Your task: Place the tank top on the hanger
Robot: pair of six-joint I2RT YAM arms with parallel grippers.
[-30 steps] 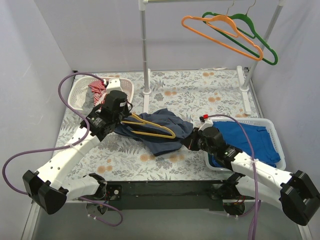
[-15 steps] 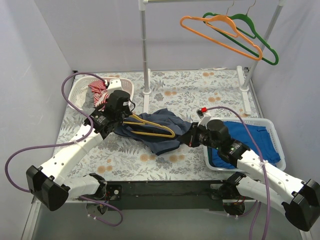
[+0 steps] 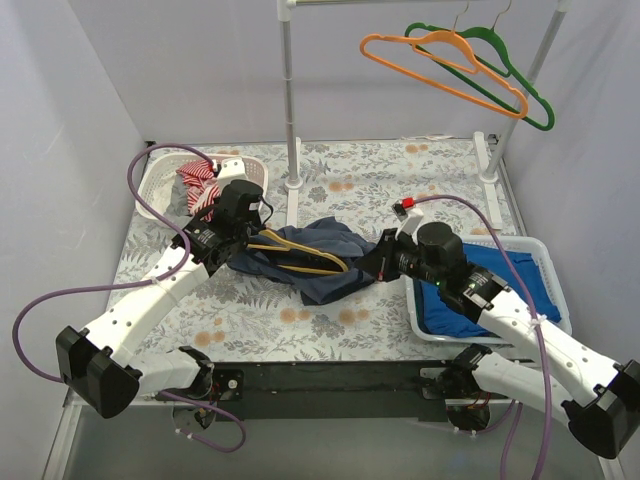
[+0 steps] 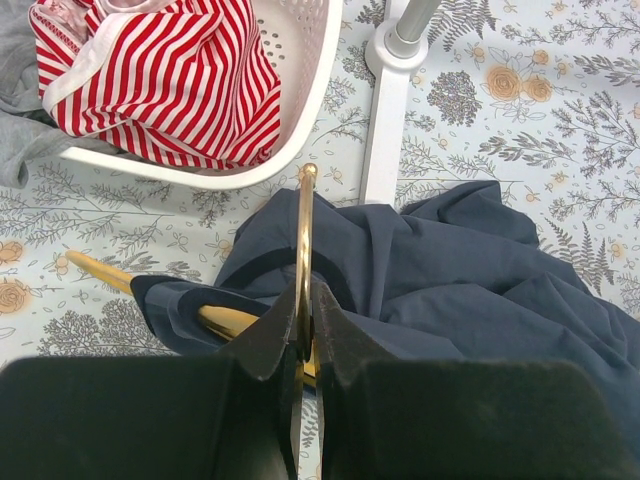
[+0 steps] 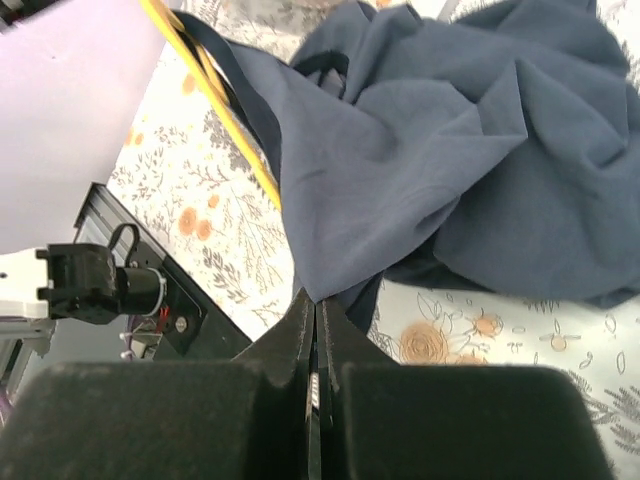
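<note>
Two claws near the middle of the frame, both closed down tight. Left claw point(image 3: 243, 240) clamped on the thin wire of the yellow hanger point(image 3: 300, 262); from the left wrist, fingers point(image 4: 265, 345) squeezed on either side of the wire with no gap. Right claw point(image 3: 378, 262) nipped on a lower hem of the navy tank top point(image 3: 325, 250), jaws pressed together in the right wrist view.

Tank top bunched on the flowered surface point(image 3: 400, 190) at centre frame, yellow hanger lying across it, one end slipped inside a strap opening at the left.

Little room at the left: white basket point(image 3: 160, 190) with a striped cloth point(image 3: 197, 178) just beside the left claw, rack foot point(image 3: 293, 190) close behind the tank top. Crowded at the right too: second basket point(image 3: 563, 318) of blue cloth point(image 3: 510, 280) just behind the right claw. Open surface toward the upper right and along the lower edge.

Left arm stretched diagonally up from lower left, wrist tipped down. Right arm angled in from lower right, forearm low over its basket.

Orange hanger point(image 3: 440, 60) and green hanger point(image 3: 510, 70) on the rail at upper right, well apart from the rest.
</note>
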